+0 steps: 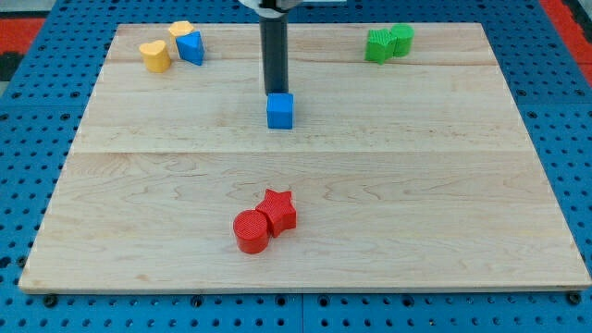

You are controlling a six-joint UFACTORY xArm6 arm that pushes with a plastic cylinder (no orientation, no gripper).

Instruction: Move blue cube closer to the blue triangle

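Observation:
The blue cube sits a little above the middle of the wooden board. My tip stands right behind the cube, at its top edge in the view, touching or almost touching it. The blue triangle lies near the view's top left, well apart from the cube, up and to its left.
A yellow heart-shaped block lies left of the blue triangle and another yellow block sits just above it. Two green blocks touch each other at the top right. A red cylinder and a red star touch near the bottom middle.

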